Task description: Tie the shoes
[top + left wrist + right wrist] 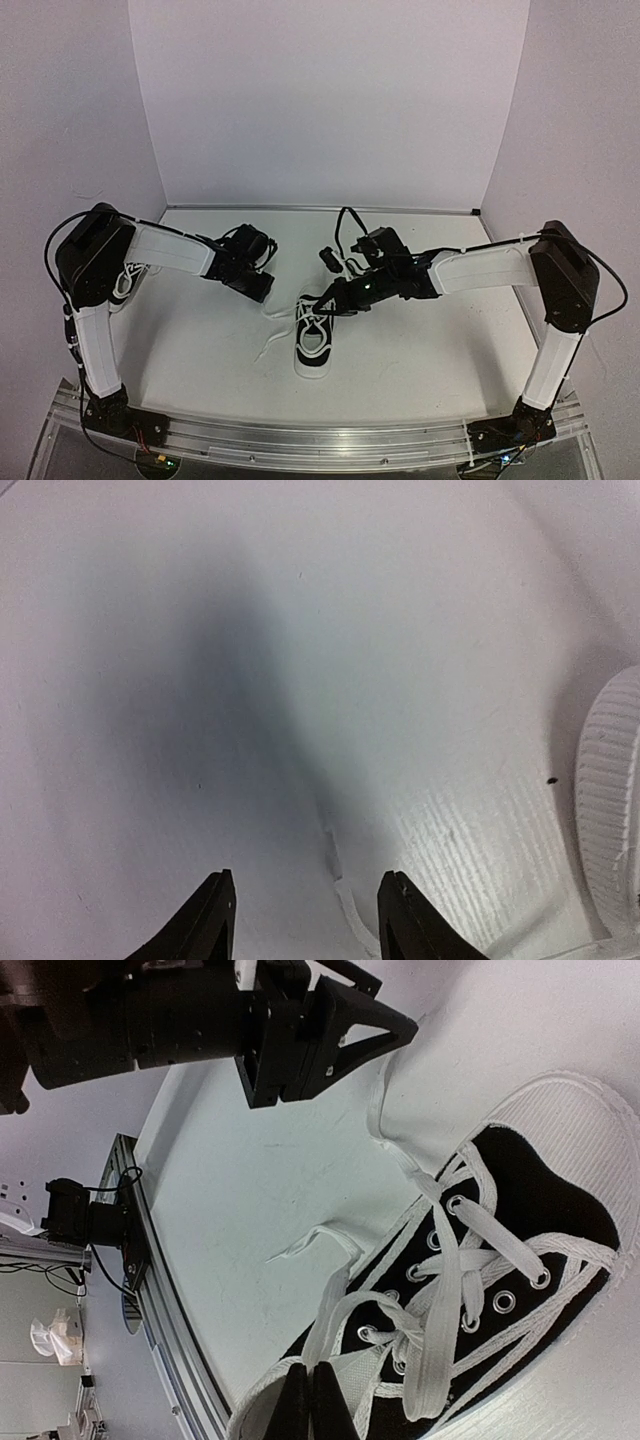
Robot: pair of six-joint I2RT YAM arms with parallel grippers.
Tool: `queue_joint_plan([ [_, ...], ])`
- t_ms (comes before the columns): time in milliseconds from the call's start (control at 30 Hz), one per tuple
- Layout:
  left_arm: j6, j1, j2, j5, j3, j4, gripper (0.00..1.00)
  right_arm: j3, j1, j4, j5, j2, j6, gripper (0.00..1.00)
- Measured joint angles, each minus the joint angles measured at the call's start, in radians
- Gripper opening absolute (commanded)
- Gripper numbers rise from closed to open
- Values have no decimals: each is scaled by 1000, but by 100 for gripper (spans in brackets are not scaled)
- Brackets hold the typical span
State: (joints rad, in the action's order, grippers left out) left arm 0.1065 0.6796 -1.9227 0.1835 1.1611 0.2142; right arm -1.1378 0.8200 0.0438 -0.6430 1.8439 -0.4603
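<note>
Closing of the right jaws: the right gripper has its fingers pressed together, with no gap showing in its wrist view.
Right tips, contact: they sit at the open mouth of the middle shoe; a strand of the white laces runs down to them, but I cannot tell whether it is pinched.
Left jaws: the left gripper stands apart, with only bare table and a pale curl that may be lace between its fingers.
Left gripper, place: it hangs low over the table, just left of the middle shoe's toe; the ribbed white toe cap shows at the right edge of its wrist view.
Gap between grippers: in the top view the left gripper and the right gripper are apart, with only the right one above the shoe's far end.
Middle shoe: it stands upright on its sole in the centre of the table, black upper, white sole, laces threaded through the eyelets and lying loose.
Loose lace end: it trails flat on the table beside the shoe, toward the left arm.
Other shoe: it is at the left edge of the table, partly hidden behind the left arm, well apart from both grippers.
Rail: an aluminium bar carrying both arm bases at the near edge.
</note>
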Motion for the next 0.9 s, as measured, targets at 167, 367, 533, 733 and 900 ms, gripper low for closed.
queue_joint_plan([
  [167, 49, 0, -23, 22, 3, 54, 44, 0, 0, 0, 3, 0, 0, 0],
  [367, 68, 0, -23, 9, 2, 59, 21, 0, 0, 0, 5, 0, 0, 0],
  [533, 71, 0, -12, -15, -27, 42, 3, 0, 0, -1, 11, 0, 0, 0],
  [733, 70, 0, 163, -36, -132, 52, 0, 0, 0, -3, 21, 0, 0, 0],
  [900, 70, 0, 402, -35, -172, 41, 0, 0, 0, -7, 26, 0, 0, 0],
])
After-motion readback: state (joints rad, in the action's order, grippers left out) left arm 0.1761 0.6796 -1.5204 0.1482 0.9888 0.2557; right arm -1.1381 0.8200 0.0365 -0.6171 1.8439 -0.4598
